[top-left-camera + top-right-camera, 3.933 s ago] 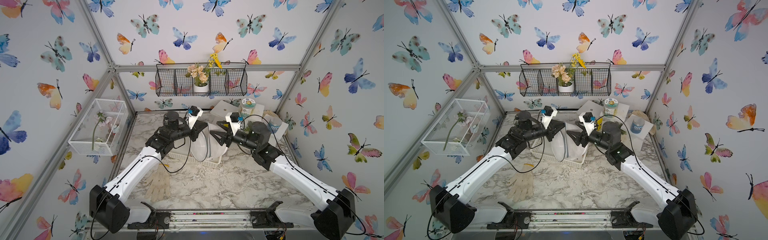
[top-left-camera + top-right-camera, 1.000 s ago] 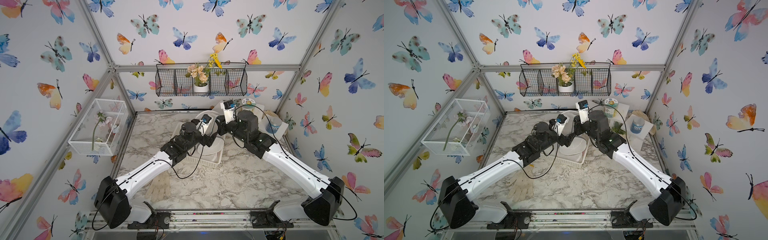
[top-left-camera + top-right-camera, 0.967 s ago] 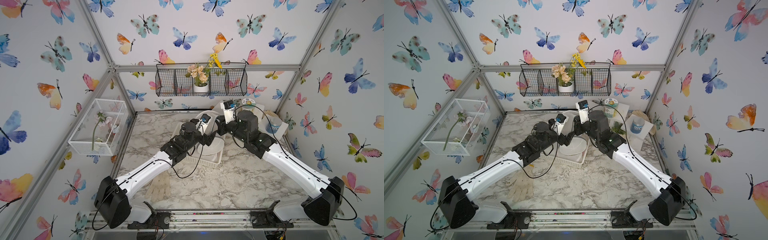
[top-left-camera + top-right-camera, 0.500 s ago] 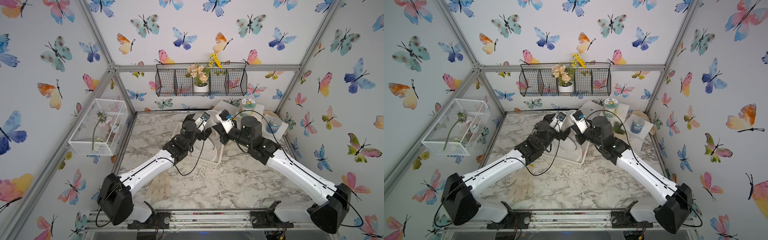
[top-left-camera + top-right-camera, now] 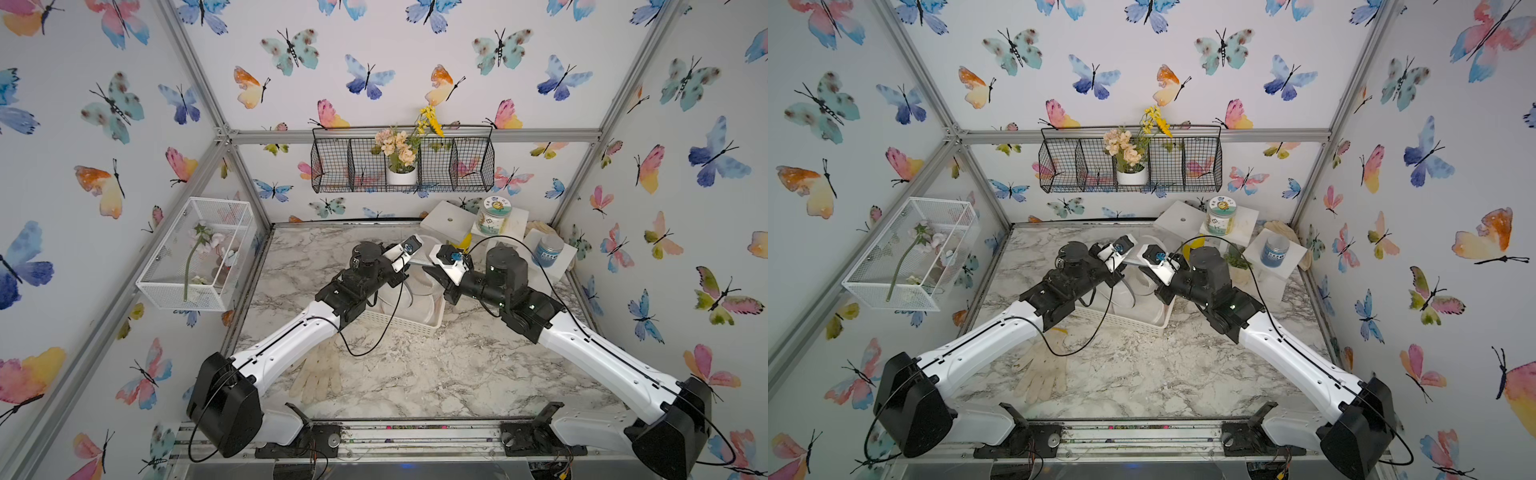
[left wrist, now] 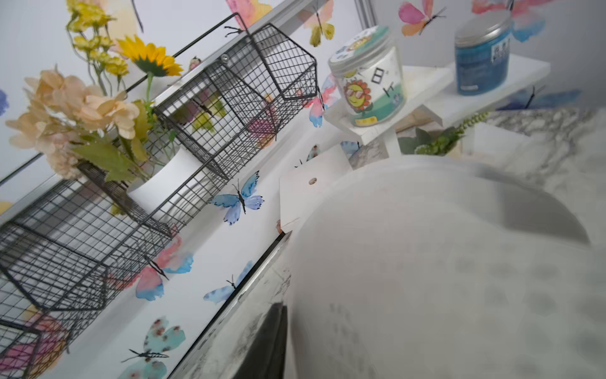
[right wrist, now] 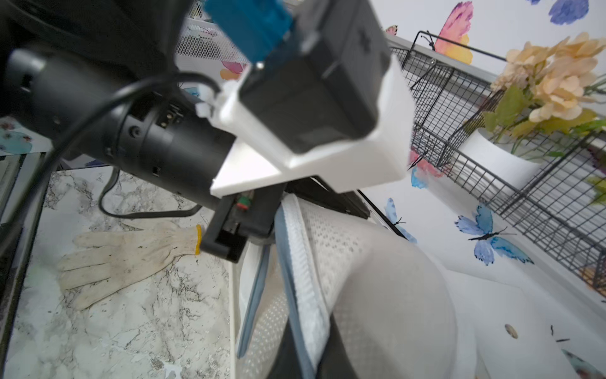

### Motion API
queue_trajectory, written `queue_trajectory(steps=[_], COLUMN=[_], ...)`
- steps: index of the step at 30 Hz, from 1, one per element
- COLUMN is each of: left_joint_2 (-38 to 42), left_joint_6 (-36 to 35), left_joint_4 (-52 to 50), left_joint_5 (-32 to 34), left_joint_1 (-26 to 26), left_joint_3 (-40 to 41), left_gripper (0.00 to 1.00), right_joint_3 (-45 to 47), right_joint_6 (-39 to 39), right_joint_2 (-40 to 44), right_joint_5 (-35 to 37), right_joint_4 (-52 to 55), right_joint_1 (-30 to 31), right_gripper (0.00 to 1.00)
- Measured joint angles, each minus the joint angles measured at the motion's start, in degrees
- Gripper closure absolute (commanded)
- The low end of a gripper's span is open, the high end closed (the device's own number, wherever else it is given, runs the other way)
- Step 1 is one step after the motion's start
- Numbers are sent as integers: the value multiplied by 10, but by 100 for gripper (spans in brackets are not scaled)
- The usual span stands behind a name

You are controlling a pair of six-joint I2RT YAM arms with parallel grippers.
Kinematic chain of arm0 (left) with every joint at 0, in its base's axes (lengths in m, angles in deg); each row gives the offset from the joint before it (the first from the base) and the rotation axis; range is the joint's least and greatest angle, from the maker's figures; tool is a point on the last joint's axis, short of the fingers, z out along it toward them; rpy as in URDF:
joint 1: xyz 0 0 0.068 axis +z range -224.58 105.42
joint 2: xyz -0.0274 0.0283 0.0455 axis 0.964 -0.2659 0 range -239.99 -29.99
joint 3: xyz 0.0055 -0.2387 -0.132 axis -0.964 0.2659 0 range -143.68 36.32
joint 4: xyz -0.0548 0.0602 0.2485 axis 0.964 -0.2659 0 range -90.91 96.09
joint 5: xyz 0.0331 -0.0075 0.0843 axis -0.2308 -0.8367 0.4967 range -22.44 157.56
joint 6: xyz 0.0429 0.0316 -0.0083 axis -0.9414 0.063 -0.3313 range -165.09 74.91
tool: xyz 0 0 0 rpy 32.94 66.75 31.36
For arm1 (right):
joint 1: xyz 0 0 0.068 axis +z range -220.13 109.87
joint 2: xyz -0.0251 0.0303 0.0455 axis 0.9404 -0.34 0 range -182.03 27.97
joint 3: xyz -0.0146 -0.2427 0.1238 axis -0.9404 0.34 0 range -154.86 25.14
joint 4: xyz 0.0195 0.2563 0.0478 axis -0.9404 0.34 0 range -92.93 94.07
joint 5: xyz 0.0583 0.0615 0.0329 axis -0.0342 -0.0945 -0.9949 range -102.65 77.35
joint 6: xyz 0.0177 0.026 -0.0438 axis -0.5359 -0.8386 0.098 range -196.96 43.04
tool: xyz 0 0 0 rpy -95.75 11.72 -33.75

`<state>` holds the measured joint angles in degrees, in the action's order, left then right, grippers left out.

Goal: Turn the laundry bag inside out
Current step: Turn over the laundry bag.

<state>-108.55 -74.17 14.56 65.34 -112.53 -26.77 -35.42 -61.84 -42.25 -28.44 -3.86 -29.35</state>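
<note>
White mesh laundry bag (image 7: pixel 360 279) standing in the basket (image 5: pixel 399 322) mid-scene, right gripper (image 5: pixel 432 275) clamped on its rim, left gripper (image 7: pixel 249 229) against the rim's left side, grip impossible to tell

The clear sunflower-label jar (image 6: pixel 367 78) bears a boxy character resembling "日". Print on the blue jar (image 6: pixel 482 55) is too blurred to read.
</note>
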Motion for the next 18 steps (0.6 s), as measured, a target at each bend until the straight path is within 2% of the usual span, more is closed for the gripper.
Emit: queue_trajectory(steps=[4,8,13,18], left_joint_2=[19,19,13,-7], left_joint_6=[26,106,233,337], left_joint_4=[-55,-148,-226,-246], left_joint_5=[-46,-72,-96,-109], left_joint_1=[-4,-10,-15,-11], left_joint_3=[-5,-32,-38,-9], left_gripper=[100,100,100,100], right_joint_3=[13,14,37,78], right_joint_6=[-73,-148,-212,-249], right_joint_2=[6,4,-6,-28], right_joint_5=[29,42,60,95], right_joint_4=[2,26,44,71], right_joint_1=[3,7,9,5], right_gripper=[98,96,85,68])
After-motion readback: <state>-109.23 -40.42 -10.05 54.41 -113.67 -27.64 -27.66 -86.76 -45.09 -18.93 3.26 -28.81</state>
